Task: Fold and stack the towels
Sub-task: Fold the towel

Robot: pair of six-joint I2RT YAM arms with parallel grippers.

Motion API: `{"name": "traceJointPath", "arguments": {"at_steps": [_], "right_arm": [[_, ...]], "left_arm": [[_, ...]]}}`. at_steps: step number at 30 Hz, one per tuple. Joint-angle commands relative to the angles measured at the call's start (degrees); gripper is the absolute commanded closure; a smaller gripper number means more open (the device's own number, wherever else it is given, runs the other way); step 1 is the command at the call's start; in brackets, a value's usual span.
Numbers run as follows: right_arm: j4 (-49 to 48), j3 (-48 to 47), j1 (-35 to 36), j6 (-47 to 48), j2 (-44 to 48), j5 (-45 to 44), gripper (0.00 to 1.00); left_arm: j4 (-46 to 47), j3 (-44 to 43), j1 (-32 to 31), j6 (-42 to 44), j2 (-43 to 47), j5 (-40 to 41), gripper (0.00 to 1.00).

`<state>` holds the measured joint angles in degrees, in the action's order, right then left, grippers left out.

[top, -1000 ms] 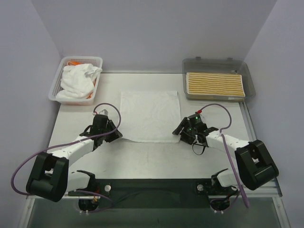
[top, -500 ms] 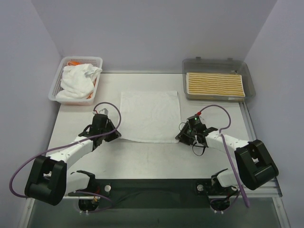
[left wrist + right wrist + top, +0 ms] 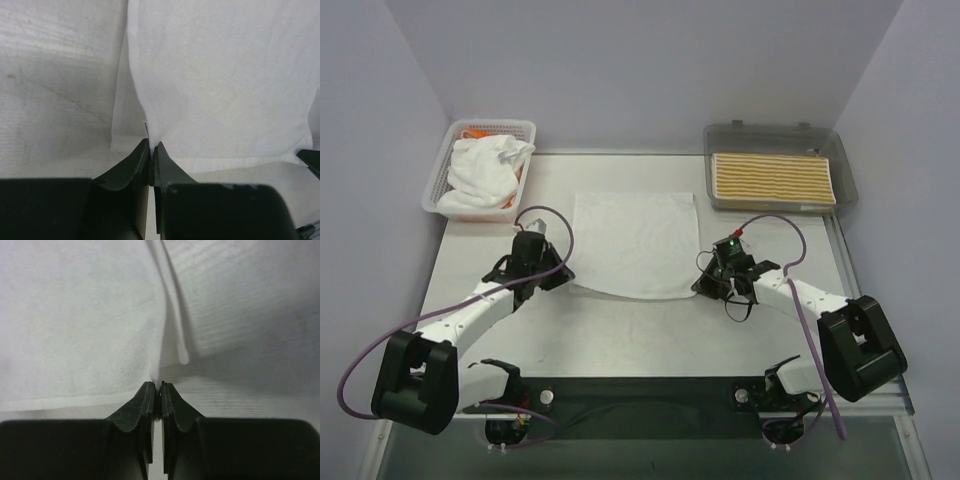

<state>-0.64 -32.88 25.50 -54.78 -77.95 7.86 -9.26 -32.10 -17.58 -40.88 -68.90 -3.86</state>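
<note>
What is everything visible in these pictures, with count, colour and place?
table: one, pale grey.
mesh basket: one, white, far left corner.
tray: one, grey translucent, far right corner.
flat white towel: one, white, spread at the table's centre.
crumpled towels: a heap, count unclear, white with some orange, in the mesh basket.
striped towel: one, yellow-and-white, folded in the tray.
left gripper: one, black, shut on the flat white towel's near left corner.
right gripper: one, black, shut on its near right corner.

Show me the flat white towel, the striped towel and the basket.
flat white towel point(image 3: 635, 240), top view, middle of the cloth.
striped towel point(image 3: 774, 178), top view, middle of its top face.
basket point(image 3: 498, 124), top view, far rim.
</note>
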Motion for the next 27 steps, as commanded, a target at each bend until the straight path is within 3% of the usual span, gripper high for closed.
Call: {"name": "traceJointPath", "arguments": {"at_steps": [1,9,13,20,27], "right_arm": [[2.7,-7.1,-1.8,2.8,2.3,0.5,1.0],[4.0,-30.5,-9.8,8.6,-7.3,3.0,1.0],[3.8,-49.7,-11.4,12.1,-18.5,5.5,1.0],[-2.2,-73.5,-14.3,17.2,-34.4,8.3,1.0],[-15.3,-81.9,-17.5,19.4,-43.0,8.9,1.0]], "left_arm": [[0.6,-7.8,2.4,1.7,1.2,-0.2,1.0],[3.9,-28.6,8.9,3.2,-12.0,-4.8,1.0],[7.2,-39.8,10.3,3.8,-20.6,-8.0,1.0],[16.9,-58.5,12.6,1.4,-37.2,-10.2,1.0],[23.3,-77.0,14.1,-2.3,-51.0,-12.6,1.0]]}}
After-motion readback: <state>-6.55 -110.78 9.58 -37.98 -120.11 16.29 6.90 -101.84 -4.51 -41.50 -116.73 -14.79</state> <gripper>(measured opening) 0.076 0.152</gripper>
